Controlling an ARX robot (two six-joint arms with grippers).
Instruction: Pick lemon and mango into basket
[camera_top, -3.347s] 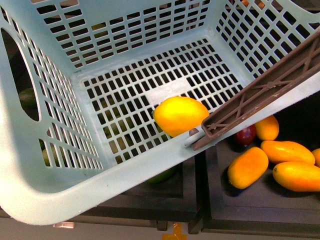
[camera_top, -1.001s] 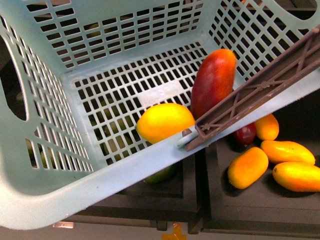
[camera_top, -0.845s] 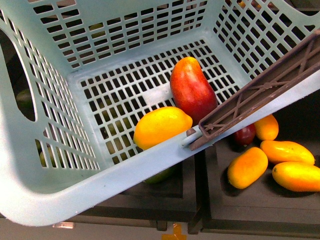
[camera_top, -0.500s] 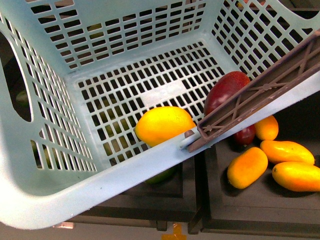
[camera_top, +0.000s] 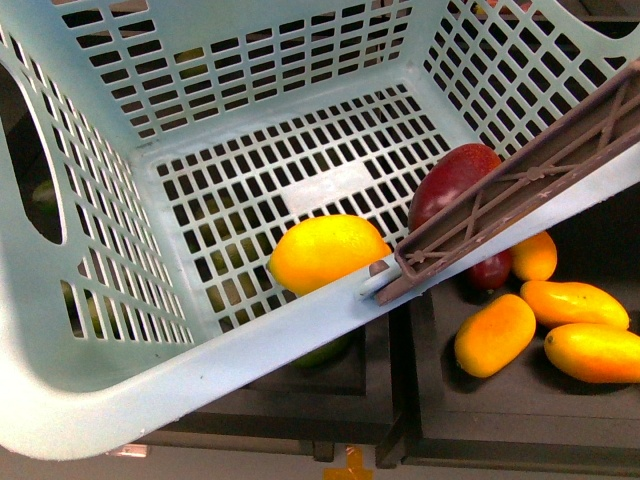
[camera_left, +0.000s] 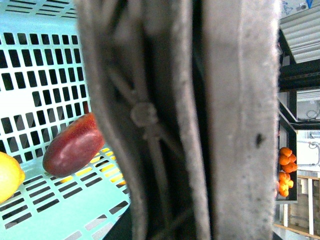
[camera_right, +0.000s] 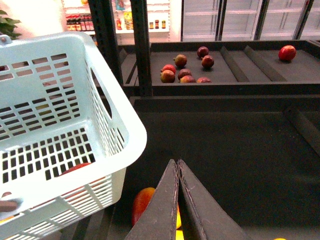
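From our front view, the light aqua slotted plastic basket (camera_top: 90, 330) sits tilted and fills most of the picture, with its brown folding handle (camera_top: 520, 185) lying across the near right rim. On its slotted floor rests the smooth yellow-orange oval lemon (camera_top: 328, 253), against the near wall, and just beside it the dark red elongated mango (camera_top: 452, 178), partly hidden by the handle. Outside the basket, on the dark shelf tray (camera_top: 500, 410), lie several long orange fruits (camera_top: 495, 334). Neither arm shows here. In our left wrist view, blurred grey surfaces fill the middle, so we cannot tell how the left jaws stand; beyond them the mango (camera_left: 72, 152) lies on the basket floor. In our right wrist view, the right gripper (camera_right: 177, 200) hangs beside the basket wall (camera_right: 112, 125), its jaws clenched together on nothing.
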